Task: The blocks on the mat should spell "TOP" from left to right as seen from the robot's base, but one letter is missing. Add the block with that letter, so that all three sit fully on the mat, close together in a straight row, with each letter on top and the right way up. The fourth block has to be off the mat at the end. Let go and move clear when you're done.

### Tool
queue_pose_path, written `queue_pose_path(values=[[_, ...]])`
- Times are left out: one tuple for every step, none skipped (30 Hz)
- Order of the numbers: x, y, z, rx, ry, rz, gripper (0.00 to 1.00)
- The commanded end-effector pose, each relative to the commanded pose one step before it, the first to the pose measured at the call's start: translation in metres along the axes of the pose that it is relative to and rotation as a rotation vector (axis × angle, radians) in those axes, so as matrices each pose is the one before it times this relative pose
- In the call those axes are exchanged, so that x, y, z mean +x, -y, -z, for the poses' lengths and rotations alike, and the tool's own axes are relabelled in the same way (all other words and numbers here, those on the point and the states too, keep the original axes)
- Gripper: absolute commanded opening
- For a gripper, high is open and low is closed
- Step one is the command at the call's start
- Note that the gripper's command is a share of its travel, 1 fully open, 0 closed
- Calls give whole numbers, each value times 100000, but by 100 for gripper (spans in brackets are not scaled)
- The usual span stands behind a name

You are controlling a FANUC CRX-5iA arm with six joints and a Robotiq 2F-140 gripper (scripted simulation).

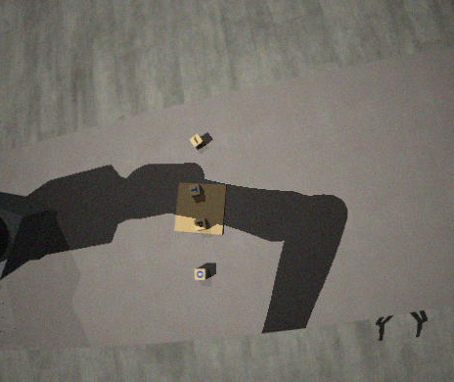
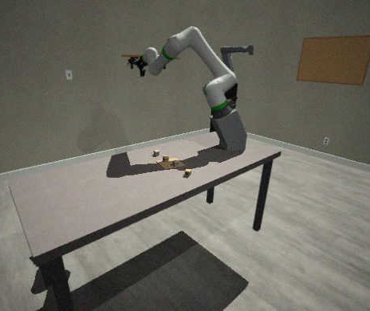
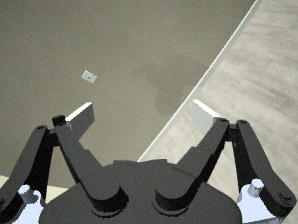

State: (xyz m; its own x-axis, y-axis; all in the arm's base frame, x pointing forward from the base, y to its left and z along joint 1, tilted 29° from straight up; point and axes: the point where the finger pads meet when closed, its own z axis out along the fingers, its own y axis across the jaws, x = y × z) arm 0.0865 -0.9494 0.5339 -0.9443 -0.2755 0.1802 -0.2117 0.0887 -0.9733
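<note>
Over the far side of the table, the black two-finger gripper (image 2: 135, 68) (image 3: 142, 110) stood wide, nothing between its fingers, raised high and aimed at the wall and floor. I judged the step in hand to be the start: going for the missing letter. The pale wooden cube with a blue O (image 1: 200, 274) (image 2: 156, 152) sat off the square tan mat (image 1: 181, 226) (image 2: 169, 167), on the robot's right. On the mat, the wooden cube with a blue T (image 1: 195, 190) (image 2: 175, 163) was on the left as seen from the base, and the wooden cube with a dark P (image 1: 200, 223) (image 2: 166, 158) on the right, a gap between them. The light wooden cube with a dark stroke-like mark (image 1: 196, 140) (image 2: 187, 172) was the spare, off the mat on the robot's left; I couldn't tell its letter, and it could stay there

Next move, as I saw it: swing back over the O, point the fingers down, grip it squarely, lift, set it letter up between T and P. The gap looked snug for open fingers, so I'd have kept them clear of both neighbours, then closed up the row if gaps remained; exact letter angles were too small to check
</note>
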Motion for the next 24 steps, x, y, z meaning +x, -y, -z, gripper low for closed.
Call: queue_pose_path(values=[[33,37,15,50,-42,3,100],[0,0,0,0,0,0,100],[0,0,0,0,0,0,100],[0,0,0,0,0,0,100],[0,0,0,0,0,0,100],[0,0,0,0,0,0,100],[0,0,0,0,0,0,100],[0,0,0,0,0,0,100],[0,0,0,0,0,0,100],[0,0,0,0,0,0,100],[0,0,0,0,0,0,100],[0,0,0,0,0,0,100],[0,0,0,0,0,0,100],[0,0,0,0,0,0,100],[0,0,0,0,0,0,100],[0,0,0,0,0,0,100],[0,0,0,0,0,0,100],[-2,0,0,-1,0,3,100],[-12,3,-2,-4,0,19,100],[-31,7,-4,-10,0,50,100],[-60,14,-8,-19,1,96,100],[-97,22,-12,-31,2,156,100],[-142,33,-18,-46,3,228,100],[-194,44,-24,-65,5,311,100]])
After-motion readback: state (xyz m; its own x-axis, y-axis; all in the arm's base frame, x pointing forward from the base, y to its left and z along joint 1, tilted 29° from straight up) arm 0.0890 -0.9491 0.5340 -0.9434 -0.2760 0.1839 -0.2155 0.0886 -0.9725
